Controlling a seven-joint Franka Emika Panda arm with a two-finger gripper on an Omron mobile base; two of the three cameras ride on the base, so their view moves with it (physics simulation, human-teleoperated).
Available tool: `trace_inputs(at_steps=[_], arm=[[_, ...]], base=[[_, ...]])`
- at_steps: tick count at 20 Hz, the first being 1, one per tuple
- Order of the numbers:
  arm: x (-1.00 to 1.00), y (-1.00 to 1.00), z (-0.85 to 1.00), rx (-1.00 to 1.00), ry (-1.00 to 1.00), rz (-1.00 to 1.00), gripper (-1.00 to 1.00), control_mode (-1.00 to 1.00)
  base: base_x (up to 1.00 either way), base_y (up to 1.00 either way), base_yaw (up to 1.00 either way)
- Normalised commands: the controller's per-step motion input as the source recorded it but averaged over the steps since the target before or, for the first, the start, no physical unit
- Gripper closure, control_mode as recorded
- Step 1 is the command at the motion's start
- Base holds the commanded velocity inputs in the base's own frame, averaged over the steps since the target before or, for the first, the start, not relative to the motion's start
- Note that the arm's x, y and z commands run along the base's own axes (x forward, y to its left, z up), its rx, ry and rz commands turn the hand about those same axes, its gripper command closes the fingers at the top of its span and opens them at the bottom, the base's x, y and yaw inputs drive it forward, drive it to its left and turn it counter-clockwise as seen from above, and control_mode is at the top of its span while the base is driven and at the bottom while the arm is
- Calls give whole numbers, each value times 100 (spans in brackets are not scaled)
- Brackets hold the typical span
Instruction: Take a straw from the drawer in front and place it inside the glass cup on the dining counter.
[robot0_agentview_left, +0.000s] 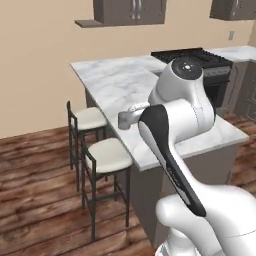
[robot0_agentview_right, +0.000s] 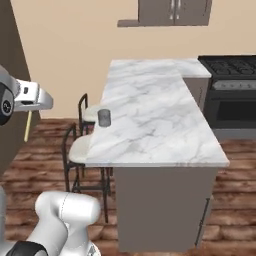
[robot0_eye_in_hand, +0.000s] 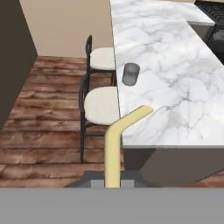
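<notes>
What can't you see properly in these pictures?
- Small grey see-through glass cup: in the left base view, the white arm covers its right side.
- Thin pale-yellow straw: in the hand view, its lower end is cut off at the bottom.
- Tool: in the right base view, it is partly cut off at the left edge.

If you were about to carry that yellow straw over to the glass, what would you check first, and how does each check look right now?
1. Straw held by the gripper: ok, it rises from between the shut fingers.
2. Glass cup upright on the dining counter: ok.
3. Cup free of other things: ok, nothing stands around it.
4. Straw above the cup: not ok, it hangs over the floor, short of the counter and the stools.
5. Cup empty inside: cannot tell.
</notes>
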Motion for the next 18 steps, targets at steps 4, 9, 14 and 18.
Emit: trace_inputs(at_steps=[4,9,14,18], arm=[[0,0,0,0,0,0,100,100],[0,0,0,0,0,0,100,100],[0,0,0,0,0,0,100,100],[0,0,0,0,0,0,100,100]], base=[[22,83,-25],[9,66,-42],[6,54,-58],[4,43,-60]])
